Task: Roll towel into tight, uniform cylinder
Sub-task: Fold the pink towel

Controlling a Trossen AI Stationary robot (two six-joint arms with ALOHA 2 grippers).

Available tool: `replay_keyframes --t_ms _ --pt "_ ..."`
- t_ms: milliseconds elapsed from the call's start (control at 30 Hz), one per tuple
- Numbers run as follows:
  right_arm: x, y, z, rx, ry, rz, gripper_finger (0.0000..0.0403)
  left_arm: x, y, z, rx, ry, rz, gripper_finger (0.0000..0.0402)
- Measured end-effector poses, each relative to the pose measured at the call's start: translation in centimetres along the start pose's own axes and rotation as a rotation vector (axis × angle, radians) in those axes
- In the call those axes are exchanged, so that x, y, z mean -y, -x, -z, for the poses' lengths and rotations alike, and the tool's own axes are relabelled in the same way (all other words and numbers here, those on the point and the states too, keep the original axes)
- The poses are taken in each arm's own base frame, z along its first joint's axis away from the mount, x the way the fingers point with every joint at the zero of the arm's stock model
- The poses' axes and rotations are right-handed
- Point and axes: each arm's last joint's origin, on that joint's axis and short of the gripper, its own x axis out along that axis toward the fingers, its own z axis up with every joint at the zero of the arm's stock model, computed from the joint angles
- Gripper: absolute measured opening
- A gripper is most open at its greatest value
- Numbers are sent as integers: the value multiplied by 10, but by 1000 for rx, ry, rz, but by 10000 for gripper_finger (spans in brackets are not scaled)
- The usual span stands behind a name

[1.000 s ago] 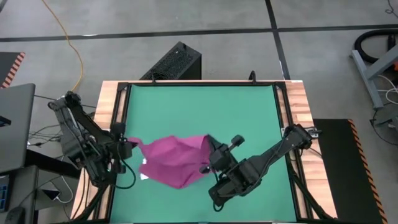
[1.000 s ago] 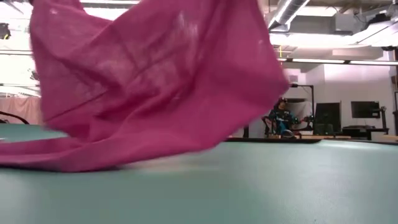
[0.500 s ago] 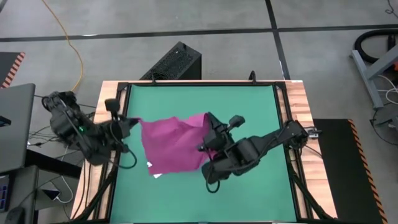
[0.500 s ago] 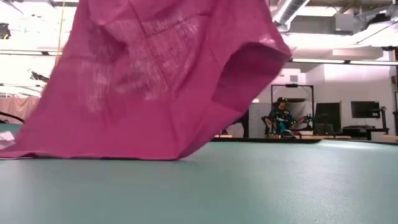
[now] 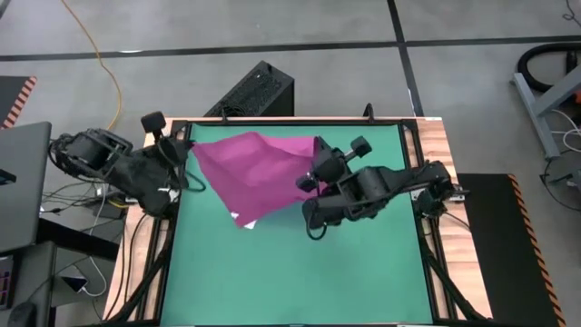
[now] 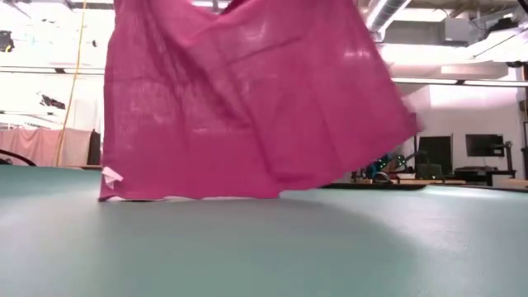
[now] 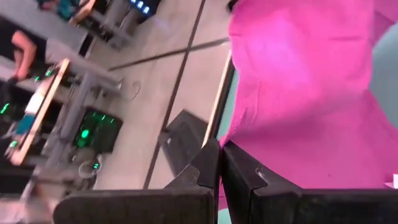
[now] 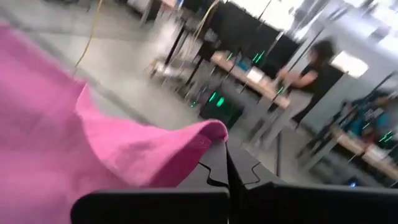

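Between both sets of fingers, high view: towel (image 5: 257, 173), magenta, spread in air above far half of green mat (image 5: 300, 272). Left gripper (image 5: 184, 148) pinched tight on one top corner, right gripper (image 5: 310, 174) pinched tight on opposite corner; top edge runs between them. Lower corner w/ white tag (image 5: 240, 217) hangs nearer mat. Near half of mat bare; open room below and to right of right gripper.

Low view: towel hangs as a sheet, bottom edge just at mat level, tag (image 6: 110, 174) at lower left corner. Grippers out of frame above. Mat bare in front.

Left wrist view: fingers (image 7: 242, 177) closed together, towel (image 7: 298, 99) edge gripped betw. them; cloth spreads away.

Right wrist view: fingers (image 8: 214, 165) closed, towel (image 8: 81, 155) corner folded over tips. Person (image 8: 308, 78) at bench in room beyond, blurred.
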Motion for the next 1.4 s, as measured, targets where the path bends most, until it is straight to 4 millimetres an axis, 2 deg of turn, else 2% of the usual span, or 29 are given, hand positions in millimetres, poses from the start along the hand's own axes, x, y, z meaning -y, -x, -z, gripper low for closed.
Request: replay_keyframes --t_ms 200,400,533,667,800,967,1167,1400 --pt "-9 -45 20 -145 51 37 2 2 -29 13 -161 -78 -105 0" --pt "-15 -91 48 -280 98 117 2 21 -67 33 -333 -186 -159 0" --pt "-16 -117 69 -349 161 179 1 39 -99 41 -341 -282 -180 0" --pt "-12 -143 88 -402 200 248 1 48 -128 45 -311 -323 -184 0" --pt "-12 -164 108 -432 218 306 1 49 -153 52 -303 -322 -192 0" --pt "-6 -190 139 -526 219 362 2 36 -182 66 -316 -257 -236 0" --pt "-5 -202 171 -591 218 401 2 28 -202 80 -243 -80 -149 0" --pt "-20 -187 184 -631 261 330 2 37 -201 80 -178 87 47 0"
